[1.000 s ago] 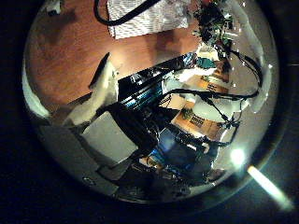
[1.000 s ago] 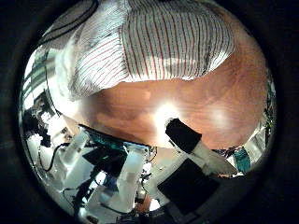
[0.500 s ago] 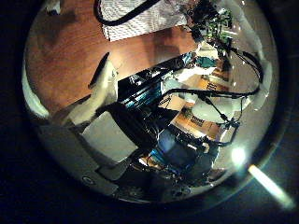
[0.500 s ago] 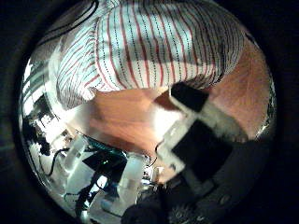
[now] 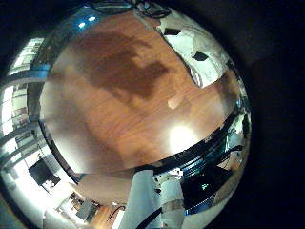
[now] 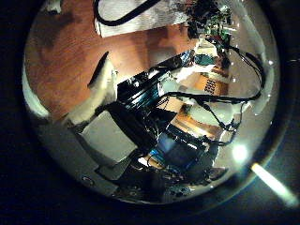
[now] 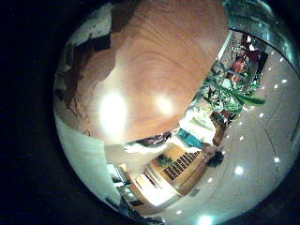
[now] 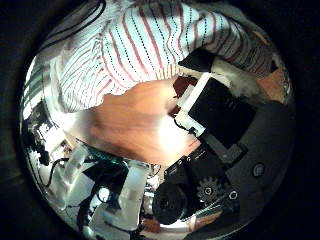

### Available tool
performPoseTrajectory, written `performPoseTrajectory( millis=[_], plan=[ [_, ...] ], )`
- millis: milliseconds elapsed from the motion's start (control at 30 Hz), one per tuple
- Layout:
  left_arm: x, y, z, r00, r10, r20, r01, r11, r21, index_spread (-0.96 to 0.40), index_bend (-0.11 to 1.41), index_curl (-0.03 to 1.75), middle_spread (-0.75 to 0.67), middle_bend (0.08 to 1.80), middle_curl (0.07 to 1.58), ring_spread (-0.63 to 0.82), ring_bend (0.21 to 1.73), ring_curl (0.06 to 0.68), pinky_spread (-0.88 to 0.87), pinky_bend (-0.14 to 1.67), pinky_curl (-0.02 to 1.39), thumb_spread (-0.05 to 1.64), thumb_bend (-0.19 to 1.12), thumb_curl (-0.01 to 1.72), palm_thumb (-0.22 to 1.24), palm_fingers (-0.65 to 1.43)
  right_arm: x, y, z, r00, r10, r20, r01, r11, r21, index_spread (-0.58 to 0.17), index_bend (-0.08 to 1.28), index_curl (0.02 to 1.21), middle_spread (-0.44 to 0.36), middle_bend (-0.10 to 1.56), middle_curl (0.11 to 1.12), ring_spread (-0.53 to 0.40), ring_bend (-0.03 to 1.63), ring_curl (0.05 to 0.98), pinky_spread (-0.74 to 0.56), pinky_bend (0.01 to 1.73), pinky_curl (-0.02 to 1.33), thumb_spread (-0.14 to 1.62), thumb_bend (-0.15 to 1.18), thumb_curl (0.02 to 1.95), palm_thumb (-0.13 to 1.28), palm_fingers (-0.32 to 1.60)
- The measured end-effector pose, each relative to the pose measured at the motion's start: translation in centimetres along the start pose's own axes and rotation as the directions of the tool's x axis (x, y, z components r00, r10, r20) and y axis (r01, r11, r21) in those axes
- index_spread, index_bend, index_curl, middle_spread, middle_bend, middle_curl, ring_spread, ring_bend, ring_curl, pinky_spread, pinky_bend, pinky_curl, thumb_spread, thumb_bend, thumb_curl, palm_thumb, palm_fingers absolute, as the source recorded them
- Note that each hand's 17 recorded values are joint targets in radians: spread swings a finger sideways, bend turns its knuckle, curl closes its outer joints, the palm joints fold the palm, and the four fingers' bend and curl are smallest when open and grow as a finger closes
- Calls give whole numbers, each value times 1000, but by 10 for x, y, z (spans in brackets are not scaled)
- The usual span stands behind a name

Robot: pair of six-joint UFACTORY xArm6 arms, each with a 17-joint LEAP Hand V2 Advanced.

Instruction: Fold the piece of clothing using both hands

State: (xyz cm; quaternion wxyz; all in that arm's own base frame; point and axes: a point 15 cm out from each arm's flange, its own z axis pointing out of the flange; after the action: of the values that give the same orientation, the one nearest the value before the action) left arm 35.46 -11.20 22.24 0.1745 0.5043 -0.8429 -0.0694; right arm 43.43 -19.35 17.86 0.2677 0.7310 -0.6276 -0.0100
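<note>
The right hand (image 8: 215, 110) sits close over the striped shirt (image 8: 150, 45) on the counter (image 8: 130, 120), fingers curling in to grip; grasp unconfirmed. Left hand's fingers: cannot tell

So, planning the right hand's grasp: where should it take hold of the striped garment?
Likely at the striped garment's free edge nearest the right hand, coming in low over the wooden table: the cloth lies flat there, fingers right beside it.
</note>
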Motion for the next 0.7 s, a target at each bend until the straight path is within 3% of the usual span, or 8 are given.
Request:
performPoseTrajectory(
  millis=[133, 300, 467, 700],
  plan=[
    [0, -35, 30, 999, -22, -46, 24, 999, 42, -234, 197, 586, -51, 196, 466, -11, 634, 211, 101, 196, 364, 1221, -10, 396, 600, 423, 12, -5, -21, 1000, 14, -17, -12, 995, 99, -336, 1076, 743, -178, 1217, 817, -243, 1344, 652, -223, 1323, 682, 1024, 12, 571, 1028, 1134],
    [7, -62, 74, 997, -22, -76, 22, 1000, -1, -224, 191, 582, -58, 194, 465, -21, 644, 215, 86, 200, 372, 1231, -13, 399, 604, 425, 25, 5, -50, 999, 36, -28, -31, 986, 165, -302, 1115, 789, -156, 1280, 831, -234, 1377, 691, -202, 1341, 742, 1047, -6, 602, 1033, 1086],
    [12, -75, 85, 995, -24, -92, 23, 1000, -9, -213, 189, 573, -53, 196, 466, -25, 651, 219, 76, 201, 377, 1239, -14, 397, 600, 422, 11, 5, -88, 998, 3, -65, 11, 974, 225, -281, 1128, 815, -141, 1305, 831, -227, 1387, 716, -192, 1329, 793, 1061, -10, 628, 1030, 1068],
    [32, -90, 92, 993, -7, -118, 7, 1000, -4, -207, 190, 567, -52, 200, 469, -27, 650, 221, 68, 200, 383, 1240, -14, 398, 591, 424, 1, 6, -110, 996, -17, -88, 40, 965, 261, -266, 1127, 836, -131, 1319, 823, -223, 1384, 738, -186, 1302, 855, 1068, -11, 655, 1025, 1060]
  ],
)
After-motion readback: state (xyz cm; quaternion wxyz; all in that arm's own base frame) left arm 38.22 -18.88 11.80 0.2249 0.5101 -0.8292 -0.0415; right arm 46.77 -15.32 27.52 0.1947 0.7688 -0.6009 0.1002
